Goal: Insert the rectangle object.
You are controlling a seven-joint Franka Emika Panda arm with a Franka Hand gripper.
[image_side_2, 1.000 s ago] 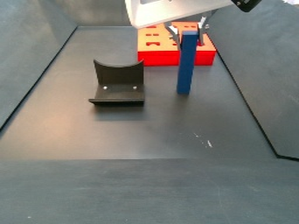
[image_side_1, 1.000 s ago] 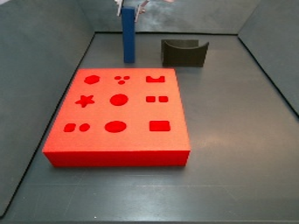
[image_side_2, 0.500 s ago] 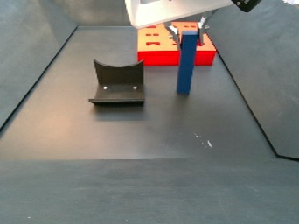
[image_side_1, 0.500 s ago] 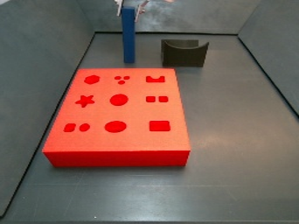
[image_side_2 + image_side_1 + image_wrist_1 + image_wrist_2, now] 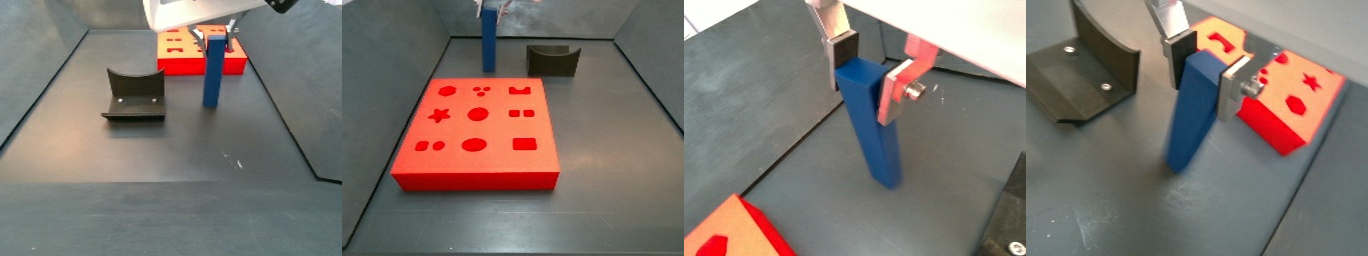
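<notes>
The rectangle object, a slim blue bar, stands upright on the grey floor in both side views (image 5: pixel 489 45) (image 5: pixel 213 75). It stands beyond the far edge of the red board with shaped holes (image 5: pixel 476 160). My gripper (image 5: pixel 490 12) is at the bar's top end. In both wrist views the gripper (image 5: pixel 867 80) (image 5: pixel 1203 80) has its dark pads pressed against two opposite faces of the bar (image 5: pixel 871 130) (image 5: pixel 1193 115), shut on it. The bar's foot rests on the floor. The board also shows in a wrist view (image 5: pixel 1300 120).
A dark grey block with a curved notch (image 5: pixel 552 60) (image 5: pixel 134 95) sits on the floor beside the bar, also in a wrist view (image 5: pixel 1080 65). Grey walls enclose the floor on the sides and back.
</notes>
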